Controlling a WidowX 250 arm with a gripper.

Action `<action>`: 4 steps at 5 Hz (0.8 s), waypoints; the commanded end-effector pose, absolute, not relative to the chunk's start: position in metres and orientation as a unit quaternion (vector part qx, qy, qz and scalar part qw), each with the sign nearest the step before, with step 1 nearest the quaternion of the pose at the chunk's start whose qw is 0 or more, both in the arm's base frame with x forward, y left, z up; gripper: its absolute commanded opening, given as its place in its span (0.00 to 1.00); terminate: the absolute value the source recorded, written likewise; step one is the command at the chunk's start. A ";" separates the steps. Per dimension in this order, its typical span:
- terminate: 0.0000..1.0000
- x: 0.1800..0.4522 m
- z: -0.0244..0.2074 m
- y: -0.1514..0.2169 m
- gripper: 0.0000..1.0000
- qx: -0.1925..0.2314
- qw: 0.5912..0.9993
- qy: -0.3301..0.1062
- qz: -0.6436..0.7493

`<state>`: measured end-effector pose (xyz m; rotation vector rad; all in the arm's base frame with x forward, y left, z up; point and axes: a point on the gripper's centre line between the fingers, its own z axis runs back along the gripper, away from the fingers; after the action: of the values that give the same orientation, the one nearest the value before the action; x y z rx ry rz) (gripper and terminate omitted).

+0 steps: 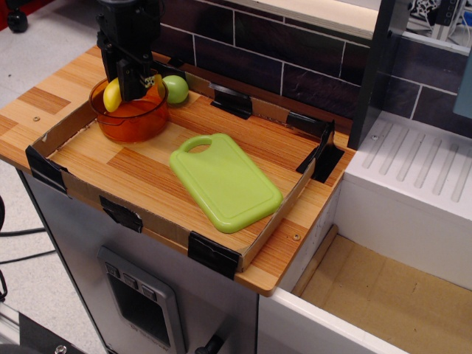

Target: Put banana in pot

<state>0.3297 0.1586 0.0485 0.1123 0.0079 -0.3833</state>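
Note:
The yellow banana (112, 95) hangs in my black gripper (132, 91), over the opening of the orange translucent pot (133, 122) at the tray's back left. The gripper is shut on the banana's middle; one yellow end shows to its left and a bit of the other end to its right. The banana sits at about rim height of the pot. I cannot tell whether it touches the pot's floor.
A round green fruit (175, 88) lies just right of the pot against the tray's back wall. A lime-green cutting board (225, 181) lies in the middle of the wooden tray (140, 166). A white sink unit (413, 184) stands to the right.

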 end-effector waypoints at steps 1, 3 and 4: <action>0.00 0.339 0.064 0.177 1.00 0.082 0.981 -0.012 -0.178; 0.00 0.340 0.095 0.151 1.00 0.046 0.981 -0.034 -0.186; 0.00 0.339 0.119 0.128 1.00 0.026 0.981 -0.046 -0.187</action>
<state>0.3308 0.1163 0.0862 0.0066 -0.0086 -0.3703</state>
